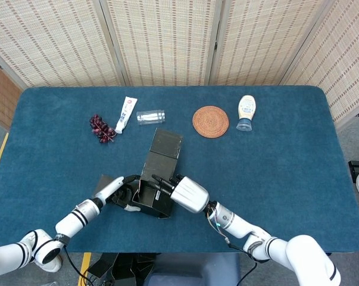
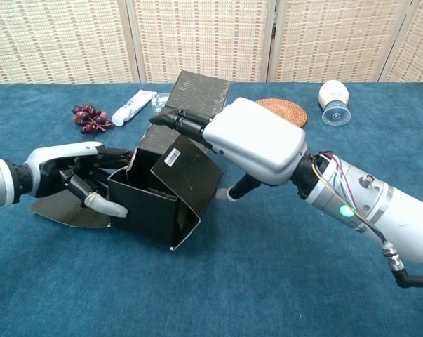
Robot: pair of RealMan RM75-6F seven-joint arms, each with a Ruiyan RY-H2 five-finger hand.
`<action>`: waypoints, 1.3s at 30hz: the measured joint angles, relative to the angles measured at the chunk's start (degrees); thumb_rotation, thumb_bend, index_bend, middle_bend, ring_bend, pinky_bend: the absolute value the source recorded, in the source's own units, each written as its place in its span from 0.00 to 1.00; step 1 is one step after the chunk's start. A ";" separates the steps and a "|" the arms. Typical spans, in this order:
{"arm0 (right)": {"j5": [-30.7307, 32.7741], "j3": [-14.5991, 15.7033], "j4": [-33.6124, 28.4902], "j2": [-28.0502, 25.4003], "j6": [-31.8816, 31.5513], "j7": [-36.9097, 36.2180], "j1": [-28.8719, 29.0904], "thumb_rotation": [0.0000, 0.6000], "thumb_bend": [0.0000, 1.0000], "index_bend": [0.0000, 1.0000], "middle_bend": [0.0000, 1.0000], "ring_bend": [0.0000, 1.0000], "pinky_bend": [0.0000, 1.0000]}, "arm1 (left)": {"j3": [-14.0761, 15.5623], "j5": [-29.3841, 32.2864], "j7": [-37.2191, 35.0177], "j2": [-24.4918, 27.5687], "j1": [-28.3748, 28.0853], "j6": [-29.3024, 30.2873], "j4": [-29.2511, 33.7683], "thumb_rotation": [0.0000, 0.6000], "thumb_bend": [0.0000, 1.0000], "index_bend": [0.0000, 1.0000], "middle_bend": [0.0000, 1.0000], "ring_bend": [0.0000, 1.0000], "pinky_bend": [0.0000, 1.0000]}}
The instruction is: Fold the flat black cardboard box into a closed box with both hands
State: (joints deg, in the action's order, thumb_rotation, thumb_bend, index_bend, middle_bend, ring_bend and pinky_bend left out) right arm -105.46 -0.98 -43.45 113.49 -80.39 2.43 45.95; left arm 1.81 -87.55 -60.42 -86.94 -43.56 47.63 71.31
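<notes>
The black cardboard box stands half-formed near the table's front, its opening facing up and toward me. Its long lid panel slopes up and away behind it. My left hand grips the box's left wall, thumb on the front face, other fingers behind it. My right hand lies over the right side flap, which carries a white label. Its fingers reach past that flap above the box and its thumb touches the flap's outer edge. A loose flap lies flat on the cloth under my left hand.
Along the back of the blue table lie purple grapes, a white tube, a clear container on its side, a woven coaster and an upended white bottle.
</notes>
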 measured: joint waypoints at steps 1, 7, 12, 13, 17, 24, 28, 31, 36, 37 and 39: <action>-0.15 0.32 1.12 0.47 -0.03 -0.53 0.09 1.00 0.01 0.06 0.13 0.55 0.67 | 0.12 -0.17 0.14 -0.28 0.01 -0.01 -0.49 1.00 0.10 0.22 0.24 0.60 0.79; -0.89 1.61 6.50 2.97 -0.20 -3.04 0.95 1.00 0.06 0.06 0.12 0.55 0.67 | 0.79 -0.99 0.52 -1.66 -0.22 -0.58 -3.10 1.00 0.10 0.20 0.21 0.60 0.79; -0.98 2.09 10.35 4.88 -0.09 -4.94 1.92 1.00 0.06 0.06 0.12 0.55 0.67 | 1.02 -0.99 0.95 -2.43 -0.27 -0.97 -4.61 1.00 0.10 0.18 0.21 0.59 0.79; -0.95 2.18 11.23 5.27 -0.04 -5.35 2.15 1.00 0.06 0.06 0.12 0.55 0.67 | 1.00 -0.88 0.92 -2.54 -0.25 -1.03 -4.83 1.00 0.10 0.18 0.21 0.59 0.79; -0.67 2.34 13.66 6.25 0.11 -6.97 2.95 1.00 0.06 0.06 0.12 0.55 0.67 | 1.04 -0.75 0.61 -2.73 -0.28 -1.41 -5.66 1.00 0.10 0.18 0.21 0.59 0.79; -0.72 2.88 17.26 7.29 -0.24 -9.02 4.58 1.00 0.09 0.06 0.12 0.57 0.67 | 1.24 -1.03 -0.15 -3.05 -0.48 -1.84 -6.71 1.00 0.10 0.21 0.21 0.59 0.79; -0.63 3.29 19.31 7.91 -0.37 -10.46 5.60 1.00 0.09 0.06 0.12 0.58 0.67 | 1.11 -0.91 -1.00 -3.33 -0.54 -1.85 -7.40 1.00 0.10 0.21 0.21 0.59 0.79; -0.26 3.23 20.04 8.25 -0.73 -10.85 6.00 1.00 0.09 0.06 0.12 0.58 0.67 | 1.45 -1.48 -1.13 -3.32 -0.78 -2.00 -7.69 1.00 0.10 0.21 0.21 0.59 0.79; 0.15 3.25 20.95 8.52 -1.16 -11.74 7.00 1.00 0.09 0.06 0.12 0.58 0.67 | 1.94 -2.12 -1.31 -3.28 -1.26 -2.32 -7.78 1.00 0.10 0.21 0.21 0.59 0.79; 0.16 3.42 21.18 8.52 -1.05 -11.93 7.32 1.00 0.09 0.06 0.12 0.58 0.67 | 1.94 -2.12 -1.33 -3.30 -1.30 -2.33 -7.83 1.00 0.10 0.21 0.21 0.59 0.79; 0.21 3.55 21.39 8.52 -0.97 -12.12 7.72 1.00 0.09 0.06 0.12 0.58 0.67 | 1.98 -2.14 -1.33 -3.27 -1.40 -2.42 -7.86 1.00 0.10 0.21 0.21 0.59 0.79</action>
State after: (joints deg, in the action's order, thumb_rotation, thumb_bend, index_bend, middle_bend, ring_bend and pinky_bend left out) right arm -105.25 2.57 -22.05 122.01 -81.37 -9.69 53.67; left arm 3.80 -89.69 -61.75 -90.21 -44.96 45.21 63.44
